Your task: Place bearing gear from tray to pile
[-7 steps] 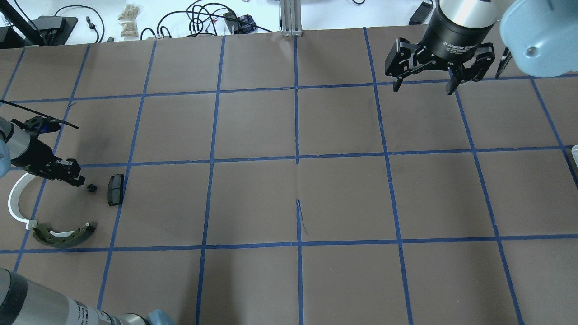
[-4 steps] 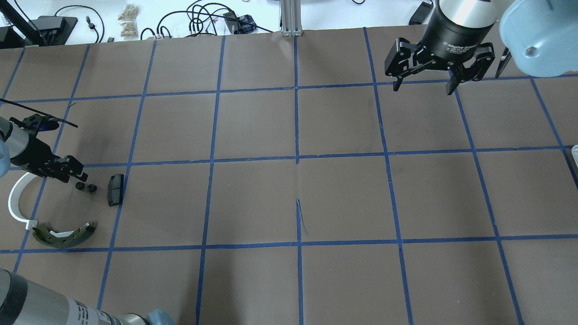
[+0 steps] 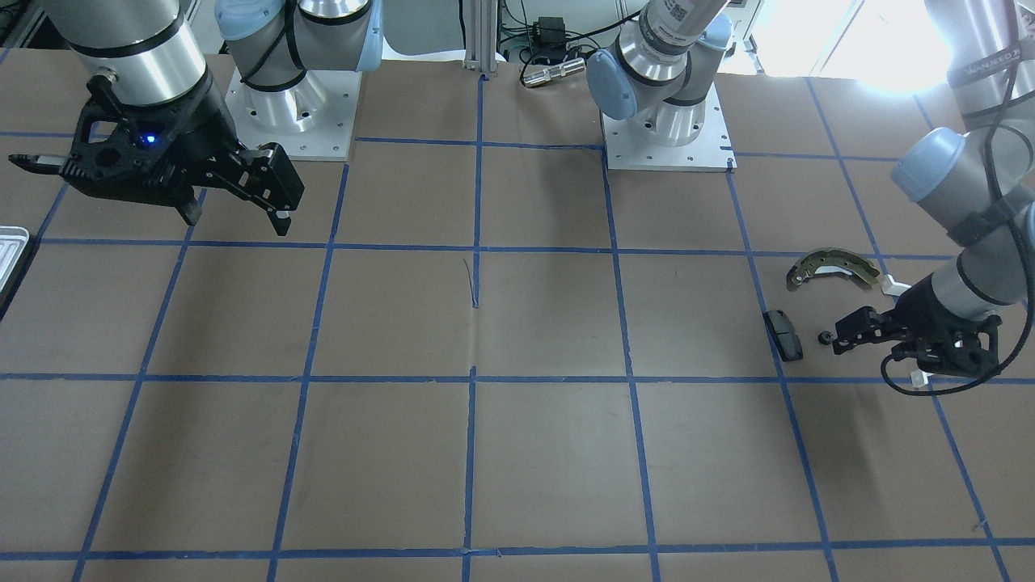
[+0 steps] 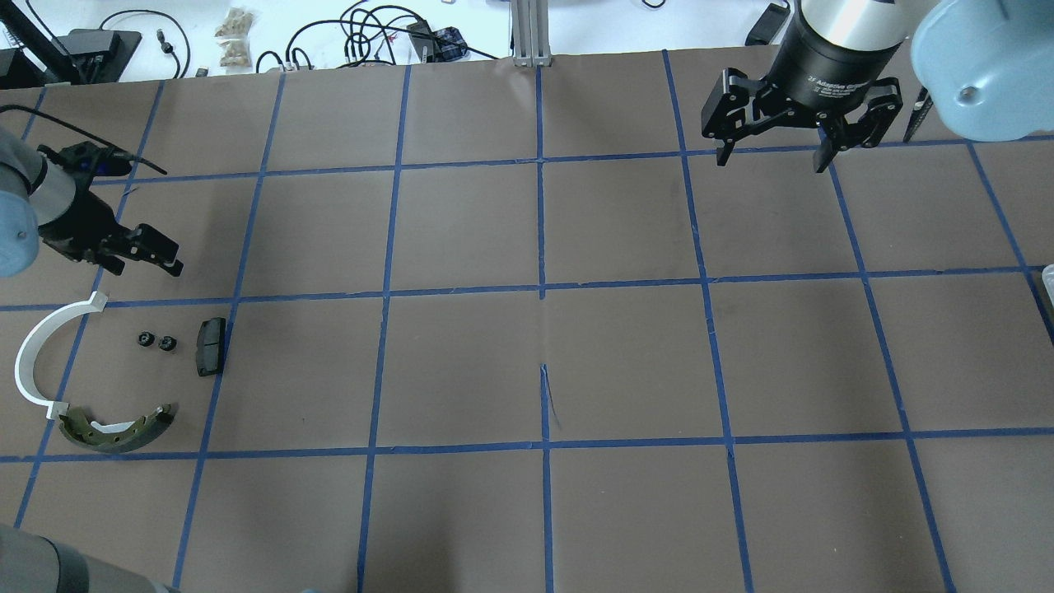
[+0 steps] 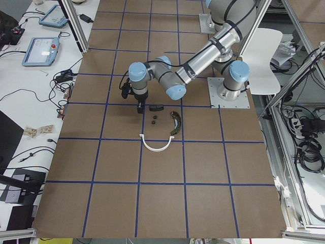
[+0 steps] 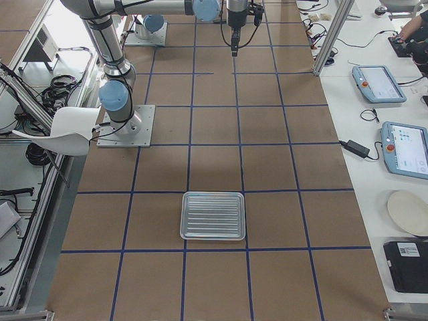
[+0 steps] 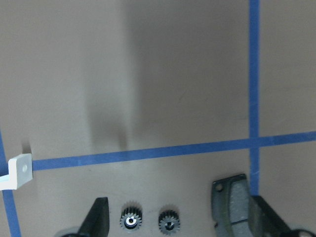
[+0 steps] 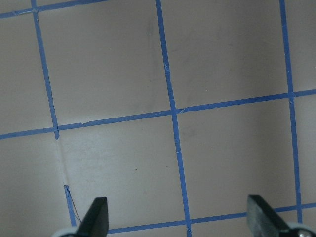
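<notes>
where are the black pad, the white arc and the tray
black pad (image 4: 210,346), overhead view, the middle of its flat face.
white arc (image 4: 22,362), overhead view, the middle of its bend.
tray (image 6: 213,215), right side view, its bare ribbed floor.

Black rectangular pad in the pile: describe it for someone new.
At the overhead view's left edge, find the white plastic arc and olive curved brake shoe. Right of two tiny black toothed gears lies the black rectangular pad, the only flat, straight-edged piece there.

table (image 4: 626,362), tray (image 6: 213,215), two gears (image 4: 146,338), pad (image 4: 210,347), arc (image 4: 20,364), brake shoe (image 4: 119,441)
</notes>
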Available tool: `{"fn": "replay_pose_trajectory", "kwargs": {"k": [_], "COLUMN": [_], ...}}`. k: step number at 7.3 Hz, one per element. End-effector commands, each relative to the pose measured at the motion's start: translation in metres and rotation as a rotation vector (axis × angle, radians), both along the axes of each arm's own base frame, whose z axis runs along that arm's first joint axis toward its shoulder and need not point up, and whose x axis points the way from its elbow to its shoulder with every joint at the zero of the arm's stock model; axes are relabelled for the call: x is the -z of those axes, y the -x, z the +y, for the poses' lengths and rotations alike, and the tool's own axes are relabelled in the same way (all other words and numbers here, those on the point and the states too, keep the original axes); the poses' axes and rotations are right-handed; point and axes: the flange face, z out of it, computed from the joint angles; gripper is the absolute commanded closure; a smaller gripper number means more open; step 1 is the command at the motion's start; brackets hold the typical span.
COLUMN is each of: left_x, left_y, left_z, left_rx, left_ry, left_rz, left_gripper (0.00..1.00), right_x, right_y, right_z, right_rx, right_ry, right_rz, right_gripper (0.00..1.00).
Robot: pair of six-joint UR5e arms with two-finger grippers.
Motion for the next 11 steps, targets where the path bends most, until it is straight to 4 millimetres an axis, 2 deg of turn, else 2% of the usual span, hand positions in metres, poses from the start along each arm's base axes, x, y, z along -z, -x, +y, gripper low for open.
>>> {"fn": "replay_pose_trajectory", "kwargs": {"k": [1, 3, 4, 5, 7, 11], "left_x": [-0.087, -0.159, -0.189, -0.208, -0.226, -0.219], "left_y": [0.097, 0.220, 0.261, 0.271, 0.285, 0.285], "left_z": [-0.011, 0.000, 0.017, 0.034, 0.058, 0.062], "left_rx": [-0.069, -0.121, -0.086, -0.071, -0.067, -0.084], "left_ry": [-0.038, -0.061, -0.061, -0.044, -0.010, -0.010], "left_rz": [-0.013, -0.030, -0.035, -0.032, -0.034, -0.016], "left_gripper": [0.00, 0.00, 0.00, 0.00, 0.00, 0.00], "right_x": [0.000, 0.000, 0.000, 0.001, 0.001, 0.000], "right_y": [0.000, 0.000, 0.000, 0.000, 0.000, -0.001], "right_z": [0.000, 0.000, 0.000, 0.000, -0.001, -0.001], "right_rx": [0.001, 0.001, 0.001, 0.002, 0.002, 0.001], "right_ry": [0.001, 0.001, 0.001, 0.000, 0.000, 0.001], "right_rz": [0.000, 0.000, 0.000, 0.001, 0.001, -0.002], "right_gripper": [0.00, 0.00, 0.00, 0.00, 0.00, 0.00]}}
